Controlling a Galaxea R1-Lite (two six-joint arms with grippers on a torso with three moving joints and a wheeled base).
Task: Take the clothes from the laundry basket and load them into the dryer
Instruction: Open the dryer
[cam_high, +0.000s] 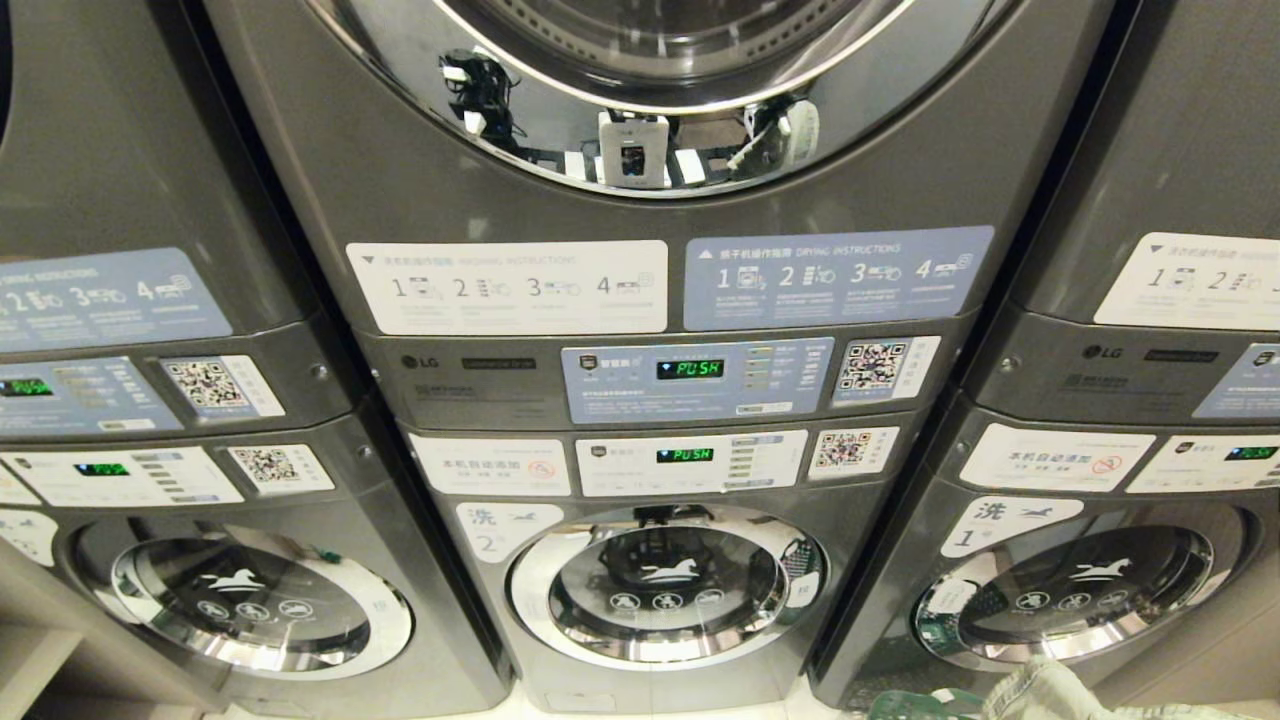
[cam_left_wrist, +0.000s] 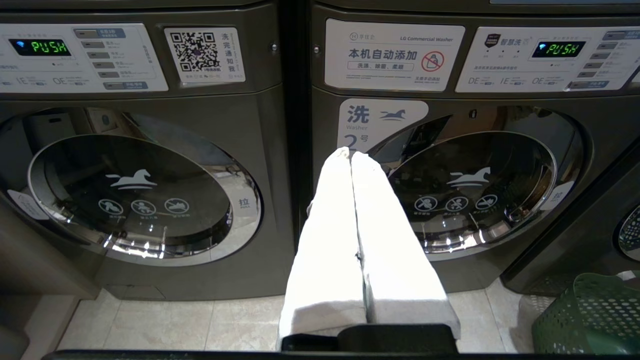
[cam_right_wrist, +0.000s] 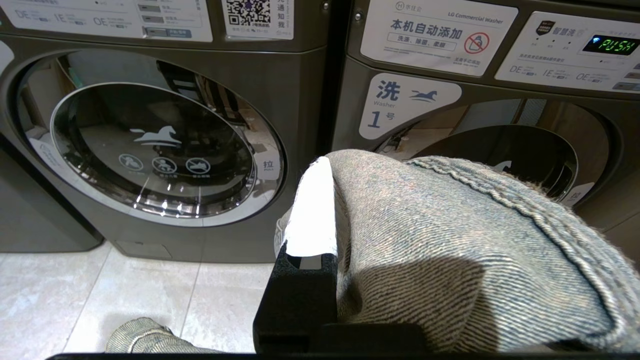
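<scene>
right claw (cam_right_wrist: 320, 210): clamped on a fold of grey denim garment (cam_right_wrist: 465, 250); cloth drapes over and hides one finger, only the white finger (cam_right_wrist: 312, 210) shows; held low and near, probably carried toward the dryer
denim, loose end: a bit trails on the floor tiles (cam_right_wrist: 100, 285) at the near edge of the right wrist view; how much hangs below is cut off
left claw (cam_left_wrist: 351, 157): white fingers (cam_left_wrist: 330, 240) pressed together, nothing between them; looks parked, facing washer no. 2 (cam_left_wrist: 470, 195)
laundry basket (cam_left_wrist: 590, 315): green mesh, on the floor at the right, just before the machines; only a corner seen, contents hidden; in the head view rim (cam_high: 910, 705) and denim (cam_high: 1050, 690) barely peep in at the bottom edge
lower doors: all closed, so the load is not meant here
dryer (cam_high: 640, 60): upper drum, centre stack, above the drying instructions label (cam_high: 838, 277); top cut off, cannot tell whether the door stands open
arms: neither in the head view
</scene>
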